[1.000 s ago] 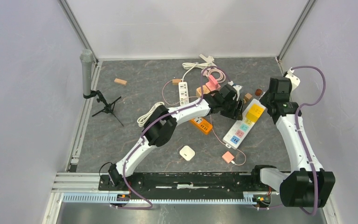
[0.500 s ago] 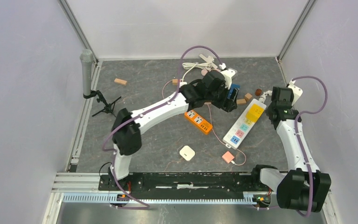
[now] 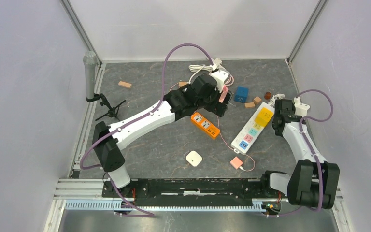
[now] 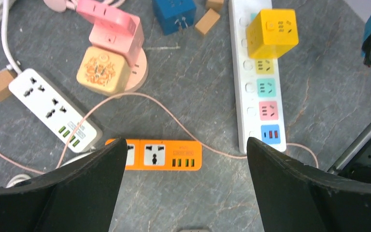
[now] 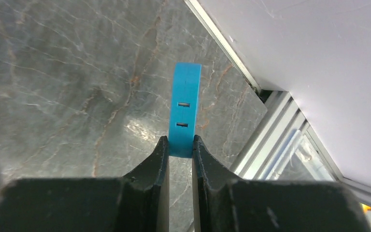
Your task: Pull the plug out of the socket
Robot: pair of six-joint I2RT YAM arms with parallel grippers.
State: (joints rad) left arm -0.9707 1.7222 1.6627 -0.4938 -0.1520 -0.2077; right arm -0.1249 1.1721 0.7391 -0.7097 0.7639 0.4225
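Blue plug cube (image 3: 241,94) now lies loose on the table (image 3: 140,92), far side, prongs clear. It sits just beyond the far end of the white power strip (image 3: 257,124) and beside the wooden blocks (image 3: 257,100). A second ago we saw the left gripper (image 4: 182,157) down at that strip, then carrying the cube. Now its jaws stand wide apart, empty, hovering over the orange strip (image 3: 205,124). We judge the pull done and the cube released.

Yellow cube (image 3: 264,115) remains seated on the strip. Right gripper (image 5: 176,145) is clamped on a thin blue piece (image 5: 186,106), close to the right wall rail.

Room: clutter and cables crowd the far centre. Open floor lies near-left; the right arm has little margin at the edge.
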